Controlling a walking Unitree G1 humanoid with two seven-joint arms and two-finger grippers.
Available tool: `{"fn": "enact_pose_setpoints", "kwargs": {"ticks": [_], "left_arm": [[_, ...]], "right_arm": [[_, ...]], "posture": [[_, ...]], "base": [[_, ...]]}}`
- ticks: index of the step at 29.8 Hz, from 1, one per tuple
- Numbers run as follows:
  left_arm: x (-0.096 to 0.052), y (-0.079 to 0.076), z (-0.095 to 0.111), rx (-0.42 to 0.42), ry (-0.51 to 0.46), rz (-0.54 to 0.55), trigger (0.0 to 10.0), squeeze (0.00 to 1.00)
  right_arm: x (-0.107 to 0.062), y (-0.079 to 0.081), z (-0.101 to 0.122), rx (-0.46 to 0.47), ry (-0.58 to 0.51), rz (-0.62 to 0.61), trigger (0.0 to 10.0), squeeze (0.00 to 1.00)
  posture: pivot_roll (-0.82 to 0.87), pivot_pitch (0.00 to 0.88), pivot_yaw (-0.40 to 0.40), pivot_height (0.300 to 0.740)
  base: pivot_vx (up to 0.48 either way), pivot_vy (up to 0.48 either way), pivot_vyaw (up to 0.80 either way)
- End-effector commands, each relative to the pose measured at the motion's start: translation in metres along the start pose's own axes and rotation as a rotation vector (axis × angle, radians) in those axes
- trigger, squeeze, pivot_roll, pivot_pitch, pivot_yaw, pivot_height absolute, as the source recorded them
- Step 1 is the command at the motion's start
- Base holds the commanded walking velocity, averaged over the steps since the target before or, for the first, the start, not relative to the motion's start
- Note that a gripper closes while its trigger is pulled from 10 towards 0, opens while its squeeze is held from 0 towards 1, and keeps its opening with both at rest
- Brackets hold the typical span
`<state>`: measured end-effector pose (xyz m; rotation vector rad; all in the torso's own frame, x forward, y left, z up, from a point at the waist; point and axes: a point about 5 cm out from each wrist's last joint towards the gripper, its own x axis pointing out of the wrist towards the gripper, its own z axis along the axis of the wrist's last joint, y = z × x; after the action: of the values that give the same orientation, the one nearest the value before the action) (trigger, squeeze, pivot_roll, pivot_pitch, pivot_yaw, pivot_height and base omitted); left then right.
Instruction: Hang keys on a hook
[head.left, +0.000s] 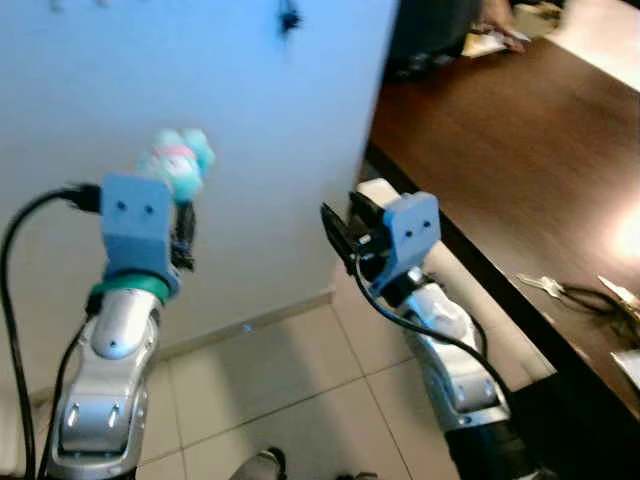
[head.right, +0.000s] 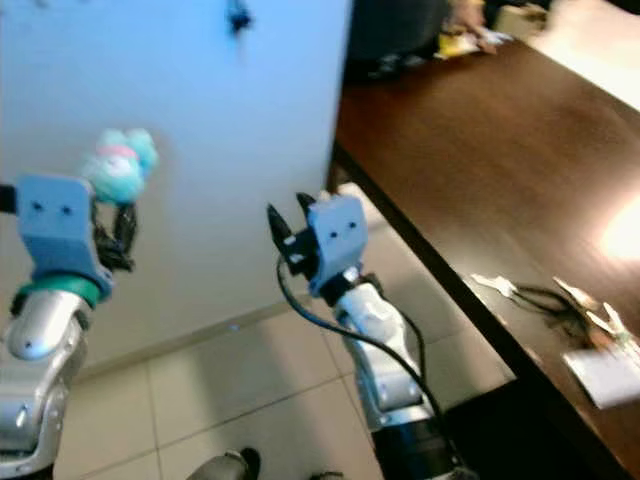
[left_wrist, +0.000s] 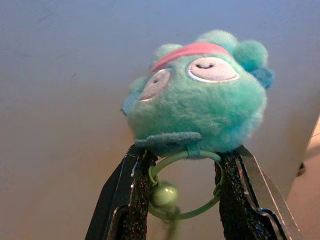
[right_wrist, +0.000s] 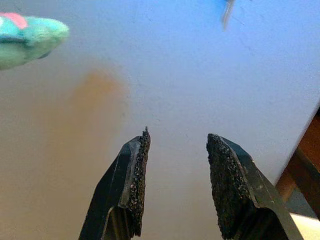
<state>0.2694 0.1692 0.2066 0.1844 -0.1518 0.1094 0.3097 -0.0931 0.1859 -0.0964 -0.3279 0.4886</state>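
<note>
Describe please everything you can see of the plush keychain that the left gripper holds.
The plush keychain is a fluffy teal toy head with two embroidered closed eyes, a pink band across the top and small pompoms at its side. A thin green ring with a small green bell hangs under it. The left gripper holds it raised before the white wall, its black fingers either side of the ring. No keys can be made out.

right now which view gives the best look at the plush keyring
The left wrist view: the teal plush keyring sits close up and sharp, its green ring held between the left hand's fingers. Both eye views show it small and blurred above that hand, before the white wall. The right wrist view catches just an edge of it.
</note>
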Motion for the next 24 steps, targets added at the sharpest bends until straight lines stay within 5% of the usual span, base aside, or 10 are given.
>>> {"fn": "enact_pose_setpoints", "kwargs": {"ticks": [1,24], "left_arm": [[-0.0035,-0.0025,0.0027,-0.009,-0.009,-0.009,10.0,0.0],[0.0022,-0.0068,0.0099,-0.005,-0.037,-0.01,10.0,0.0]], "right_arm": [[-0.0025,0.0023,-0.0038,0.002,0.011,0.008,10.0,0.0],[-0.0016,0.0062,-0.003,0.003,0.004,0.041,10.0,0.0]], "posture": [[0.16,0.058,0.063,0.74],[0.16,0.052,0.066,0.74]], "base": [[0.0,0.0,0.8],[0.0,0.0,0.8]]}}
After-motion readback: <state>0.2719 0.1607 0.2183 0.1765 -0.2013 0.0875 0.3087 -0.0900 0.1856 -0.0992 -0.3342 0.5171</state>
